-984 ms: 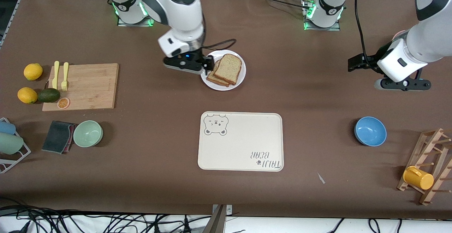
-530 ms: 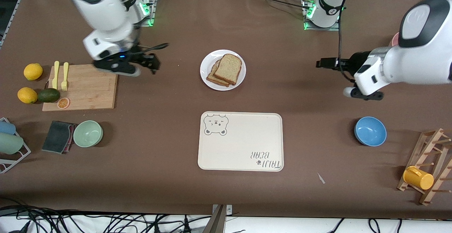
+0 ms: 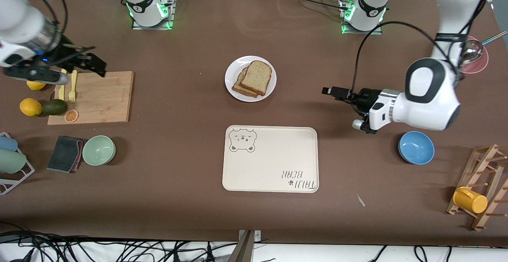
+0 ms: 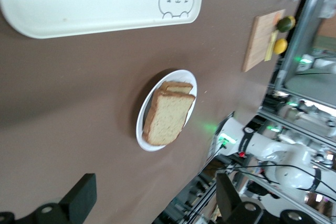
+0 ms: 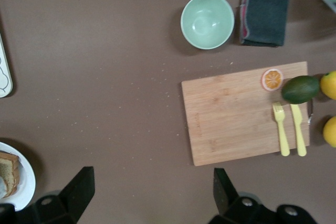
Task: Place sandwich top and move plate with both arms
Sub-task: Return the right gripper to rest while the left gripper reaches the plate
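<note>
In your front view, the speckled wholemeal sandwich top (image 3: 256, 77) lies stacked on another slice on the small round glossy white plate (image 3: 232, 71), which sits mid-table, farther from the camera than the cream rectangular bear tray (image 3: 274, 162). Your right gripper (image 3: 92, 61) hangs released and empty over the edge of the pale wooden cutting board (image 3: 103, 99) that carries a yellow fork (image 3: 72, 86), toward the right arm's end of the table. Your left gripper (image 3: 334, 92) is up over bare brown tabletop between the plate and the blue bowl (image 3: 416, 147), pointing toward the plate, jaws spread with nothing in them. In your left wrist view, the two black fingers (image 4: 81, 199) stand wide apart, with the sandwich top (image 4: 169, 118) on the plate (image 4: 140, 129) well clear of them and the tray (image 4: 79, 3) nearby. In your right wrist view, the fingers (image 5: 79, 188) are likewise spread over bare table, with the cutting board (image 5: 236, 114), a mint green bowl (image 5: 207, 21) and a dark folded cloth (image 5: 266, 14) below.
</note>
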Tool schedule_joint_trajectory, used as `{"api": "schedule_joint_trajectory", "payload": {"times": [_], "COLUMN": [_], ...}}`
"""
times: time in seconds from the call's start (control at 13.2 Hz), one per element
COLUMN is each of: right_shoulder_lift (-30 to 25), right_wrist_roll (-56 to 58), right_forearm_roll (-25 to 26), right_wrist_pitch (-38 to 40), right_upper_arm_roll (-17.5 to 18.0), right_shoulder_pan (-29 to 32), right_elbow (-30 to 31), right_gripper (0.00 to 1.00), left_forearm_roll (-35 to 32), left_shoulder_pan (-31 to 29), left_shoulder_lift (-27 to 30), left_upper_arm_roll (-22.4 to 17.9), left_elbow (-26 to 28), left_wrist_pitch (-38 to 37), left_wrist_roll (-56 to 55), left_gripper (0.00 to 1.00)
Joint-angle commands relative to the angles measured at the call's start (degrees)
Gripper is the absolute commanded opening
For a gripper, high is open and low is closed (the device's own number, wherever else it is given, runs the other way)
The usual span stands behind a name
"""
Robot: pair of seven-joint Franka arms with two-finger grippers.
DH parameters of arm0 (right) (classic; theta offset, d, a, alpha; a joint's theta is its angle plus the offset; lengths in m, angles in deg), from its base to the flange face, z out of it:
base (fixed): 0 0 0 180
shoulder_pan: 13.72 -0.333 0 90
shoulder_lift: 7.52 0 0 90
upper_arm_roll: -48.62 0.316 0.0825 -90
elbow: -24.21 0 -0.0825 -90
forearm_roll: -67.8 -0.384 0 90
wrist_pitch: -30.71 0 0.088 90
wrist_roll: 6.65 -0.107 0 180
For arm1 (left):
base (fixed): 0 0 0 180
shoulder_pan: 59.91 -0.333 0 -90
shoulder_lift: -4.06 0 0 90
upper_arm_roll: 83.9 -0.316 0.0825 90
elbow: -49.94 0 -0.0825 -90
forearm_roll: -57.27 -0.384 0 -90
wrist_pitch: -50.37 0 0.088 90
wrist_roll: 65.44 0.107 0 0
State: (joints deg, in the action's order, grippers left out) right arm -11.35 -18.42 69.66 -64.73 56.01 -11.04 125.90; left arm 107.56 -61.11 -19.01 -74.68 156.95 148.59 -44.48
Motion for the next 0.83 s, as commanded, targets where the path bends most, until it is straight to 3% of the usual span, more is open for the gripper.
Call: {"api": "schedule_joint_trajectory", "payload": {"times": [0.0,0.45,0.76], "right_shoulder_lift": [0.7,0.7,1.3], "right_wrist_roll": [1.9,1.2,1.0], "right_forearm_roll": [-1.2,0.3,-0.3], "right_wrist_pitch": [1.6,4.3,4.0], "right_upper_arm_roll": [0.7,1.0,1.1], "right_shoulder_pan": [2.7,4.6,4.4], "right_elbow": [-2.8,-5.6,-5.5], "right_gripper": [1.0,1.0,1.0], "left_forearm_roll": [8.0,21.3,30.9], "left_shoulder_pan": [0.2,0.6,4.0], "left_shoulder_lift": [1.4,-11.8,-15.1], "left_upper_arm_roll": [0.6,3.2,4.1], "left_elbow": [10.0,13.0,13.4], "left_wrist_pitch": [5.6,7.2,7.6], "left_wrist_roll": [12.7,44.6,47.8], "left_gripper": [1.0,1.0,0.91]}}
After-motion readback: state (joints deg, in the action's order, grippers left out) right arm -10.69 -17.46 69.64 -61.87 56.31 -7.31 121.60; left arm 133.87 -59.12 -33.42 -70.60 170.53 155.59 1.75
